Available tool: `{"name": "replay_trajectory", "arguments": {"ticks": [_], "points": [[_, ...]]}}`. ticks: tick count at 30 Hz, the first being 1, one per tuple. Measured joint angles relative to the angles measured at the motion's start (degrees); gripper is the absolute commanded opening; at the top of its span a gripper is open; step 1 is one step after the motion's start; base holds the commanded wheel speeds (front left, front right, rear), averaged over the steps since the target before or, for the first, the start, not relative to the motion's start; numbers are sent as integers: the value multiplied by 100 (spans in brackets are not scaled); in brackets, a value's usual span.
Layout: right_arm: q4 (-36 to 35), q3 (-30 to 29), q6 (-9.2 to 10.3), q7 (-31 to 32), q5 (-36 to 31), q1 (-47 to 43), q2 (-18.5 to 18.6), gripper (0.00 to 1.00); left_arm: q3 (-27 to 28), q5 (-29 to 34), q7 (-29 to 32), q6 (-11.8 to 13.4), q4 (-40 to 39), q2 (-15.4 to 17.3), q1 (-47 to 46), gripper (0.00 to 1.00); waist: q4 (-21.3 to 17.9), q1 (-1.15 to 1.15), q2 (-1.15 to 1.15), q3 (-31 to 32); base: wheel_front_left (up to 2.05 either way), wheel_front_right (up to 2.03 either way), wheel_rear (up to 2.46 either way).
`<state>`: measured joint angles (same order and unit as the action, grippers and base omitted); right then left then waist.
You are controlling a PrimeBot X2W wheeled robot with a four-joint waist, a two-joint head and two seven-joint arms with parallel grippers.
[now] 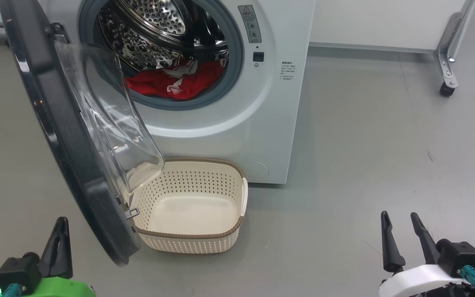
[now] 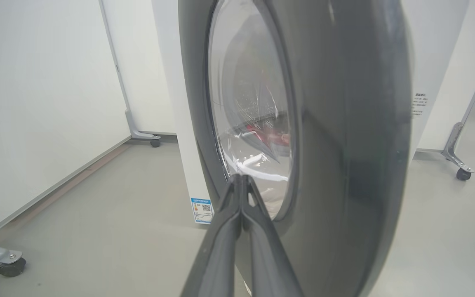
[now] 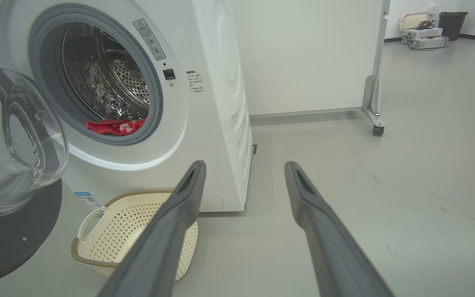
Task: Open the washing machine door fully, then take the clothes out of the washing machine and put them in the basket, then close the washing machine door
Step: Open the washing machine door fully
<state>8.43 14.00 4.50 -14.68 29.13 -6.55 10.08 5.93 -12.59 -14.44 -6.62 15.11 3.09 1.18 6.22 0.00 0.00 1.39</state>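
Jaws of the left gripper (image 1: pixel 61 222) are closed on nothing beside the open round black-rimmed glass washing machine door (image 1: pixel 76 165), right gripper (image 1: pixel 399 216) jaws stand spread and empty, and red-and-white fabric clothes (image 1: pixel 171 82) lie inside the white front-loading washing machine (image 1: pixel 237 123), behind the empty cream perforated plastic basket (image 1: pixel 192 243) on the grey floor (image 1: pixel 365 144).

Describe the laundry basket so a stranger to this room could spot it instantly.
Find the big white front-loading washing machine. On the grey floor just before it, beside the open black-rimmed glass door, sits a small cream perforated plastic basket. Its brown woven-look rim marks it out.
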Motion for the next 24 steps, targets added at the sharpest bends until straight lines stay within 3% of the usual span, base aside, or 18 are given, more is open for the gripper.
{"name": "replay_trajectory", "arguments": {"ticks": [9, 24], "points": [[32, -26, -55, 0, -55, -16, -58, 100, 253, -45, 0, -24, -345, -2, -43, 0, 24, 0, 0, -35, 0, 0, 0], [140, -52, -152, 0, -156, -15, -135, 100, 517, -81, -26, -24, -1210, 193, -896, 0, 37, 0, 0, -31, 0, 0, 0]]}}
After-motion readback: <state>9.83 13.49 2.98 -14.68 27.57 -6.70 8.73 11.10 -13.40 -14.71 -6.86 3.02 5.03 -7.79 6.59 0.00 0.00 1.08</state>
